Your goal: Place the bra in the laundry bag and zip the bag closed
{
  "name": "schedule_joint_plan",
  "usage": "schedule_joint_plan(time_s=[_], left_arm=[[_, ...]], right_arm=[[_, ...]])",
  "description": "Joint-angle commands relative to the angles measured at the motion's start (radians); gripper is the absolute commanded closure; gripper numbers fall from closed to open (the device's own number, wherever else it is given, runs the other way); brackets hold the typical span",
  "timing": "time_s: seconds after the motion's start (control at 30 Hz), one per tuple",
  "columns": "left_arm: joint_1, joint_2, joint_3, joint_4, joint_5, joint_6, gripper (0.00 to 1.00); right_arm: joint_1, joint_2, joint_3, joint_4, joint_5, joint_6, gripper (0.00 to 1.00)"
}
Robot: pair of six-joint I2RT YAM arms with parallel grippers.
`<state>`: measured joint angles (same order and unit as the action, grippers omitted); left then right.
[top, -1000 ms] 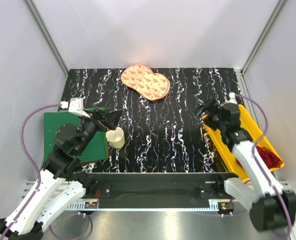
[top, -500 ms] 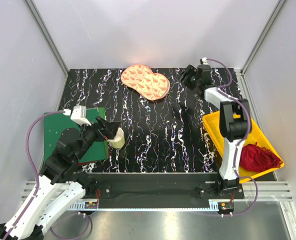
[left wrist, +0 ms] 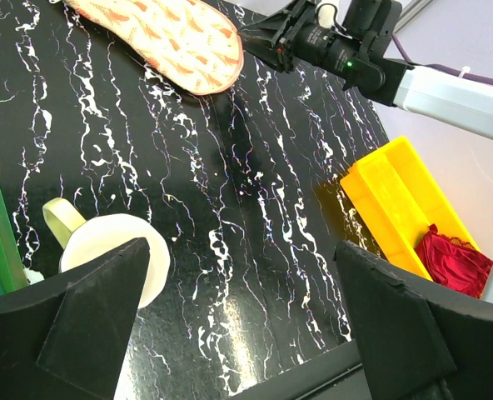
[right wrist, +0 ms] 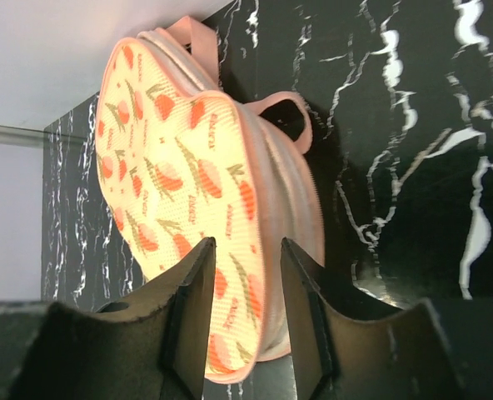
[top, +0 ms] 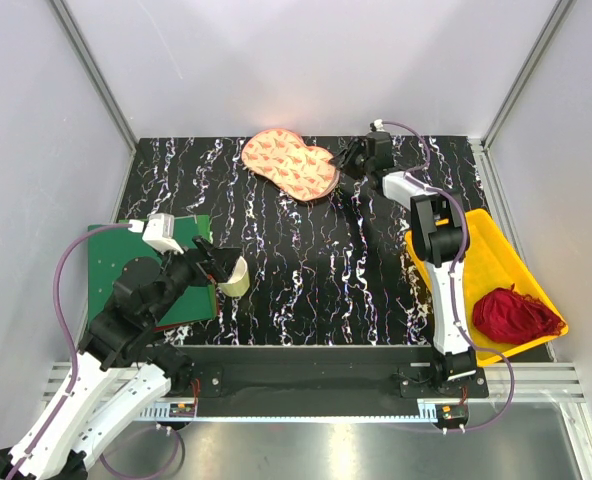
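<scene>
Seemingly grasping the laundry bag (right wrist: pixel 163 167) to open it, the right claw (right wrist: pixel 245 254) sits at its edge half-spread, grip unclear; next, a firm pinch.

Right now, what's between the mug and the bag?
Nothing: bare tabletop from mug to bag, seen in top and left wrist views.

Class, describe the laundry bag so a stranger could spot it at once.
On the black, white-veined table, look to the far edge, near the middle. The laundry bag lies flat there, by the right arm's fingers. Only it is peanut-shaped, peach-pink with red marks; the mug is cream, the tray yellow.
</scene>
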<state>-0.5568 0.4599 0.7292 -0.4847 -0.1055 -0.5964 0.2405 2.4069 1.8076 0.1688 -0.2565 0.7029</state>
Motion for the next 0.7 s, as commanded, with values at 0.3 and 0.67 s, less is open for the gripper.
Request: schedule_joint_plan(time_s=[0.3,0.67], left_arm=[[0.001,0.0,0.033,0.02,0.029,0.003,0.01],[0.001,0.046,0.048,0.012,0.061,-0.002,0.01]], right_arm=[[0.02,0.038,0.142,-0.163,0.051,0.038,0.55],[0.02,0.081,0.273,-0.348,0.029,0.015,0.92]])
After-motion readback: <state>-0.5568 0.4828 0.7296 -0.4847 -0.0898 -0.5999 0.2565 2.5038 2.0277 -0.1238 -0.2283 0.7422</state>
